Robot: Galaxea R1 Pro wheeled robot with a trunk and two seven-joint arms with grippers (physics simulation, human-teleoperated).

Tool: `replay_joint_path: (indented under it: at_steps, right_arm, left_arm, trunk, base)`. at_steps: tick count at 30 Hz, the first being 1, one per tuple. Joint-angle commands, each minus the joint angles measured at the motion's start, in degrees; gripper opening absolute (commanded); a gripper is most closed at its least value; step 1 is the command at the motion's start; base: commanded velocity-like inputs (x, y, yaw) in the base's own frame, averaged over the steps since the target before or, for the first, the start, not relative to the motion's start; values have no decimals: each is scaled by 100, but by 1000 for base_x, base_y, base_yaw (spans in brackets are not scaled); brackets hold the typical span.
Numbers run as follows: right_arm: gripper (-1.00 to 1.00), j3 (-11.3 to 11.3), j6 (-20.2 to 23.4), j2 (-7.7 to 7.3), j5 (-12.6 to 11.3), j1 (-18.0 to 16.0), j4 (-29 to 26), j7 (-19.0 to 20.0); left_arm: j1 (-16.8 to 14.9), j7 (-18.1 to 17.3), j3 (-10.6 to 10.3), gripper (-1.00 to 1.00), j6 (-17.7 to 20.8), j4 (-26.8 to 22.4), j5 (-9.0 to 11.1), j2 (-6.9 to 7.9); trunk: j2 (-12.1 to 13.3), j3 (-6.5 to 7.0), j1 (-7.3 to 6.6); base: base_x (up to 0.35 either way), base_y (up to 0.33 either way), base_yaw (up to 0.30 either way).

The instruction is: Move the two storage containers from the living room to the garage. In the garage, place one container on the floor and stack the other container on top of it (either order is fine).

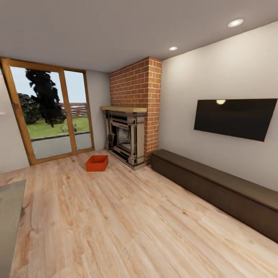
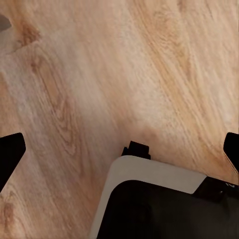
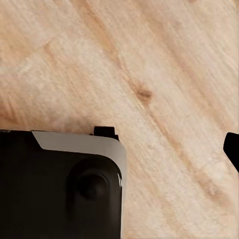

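One orange bin [image 1: 96, 163] sat well ahead by the fireplace [image 1: 125, 137], slightly left, favouring the left arm. Both arms' jaws stood apart, holding nothing.

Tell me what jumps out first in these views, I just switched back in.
An orange-red bin sits on the light wood floor in front of the glass door, beside the brick fireplace. A dark television hangs on the right wall above a long low brown cabinet.
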Motion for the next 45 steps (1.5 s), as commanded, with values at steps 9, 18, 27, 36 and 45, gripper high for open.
replay_joint_path:
  at_steps: [9,18,27,36,45]
  right_arm:
    - [100,46,-32,-10,-25,-8,18,-15]
    - [100,48,-32,-7,-24,-8,18,-15]
    - [100,49,-29,-5,-20,-8,18,-15]
    - [100,49,-31,-2,-20,-8,18,-15]
    - [100,56,1,-4,-12,-8,18,-14]
  left_arm:
    - [-5,3,23,100,-23,6,22,-2]
    - [-5,3,23,100,-23,6,22,-2]
    - [-5,3,23,100,-23,6,22,-2]
    - [-5,3,23,100,-23,6,15,-2]
    - [-5,3,23,100,-23,6,16,-2]
  trunk:
    - [-5,-8,4]
    - [-5,-8,4]
    - [-5,-8,4]
    - [-5,-8,4]
    - [-5,-8,4]
  base:
    - [326,0,269]
    - [326,0,269]
    - [326,0,230]
    - [326,0,14]
    - [326,0,0]
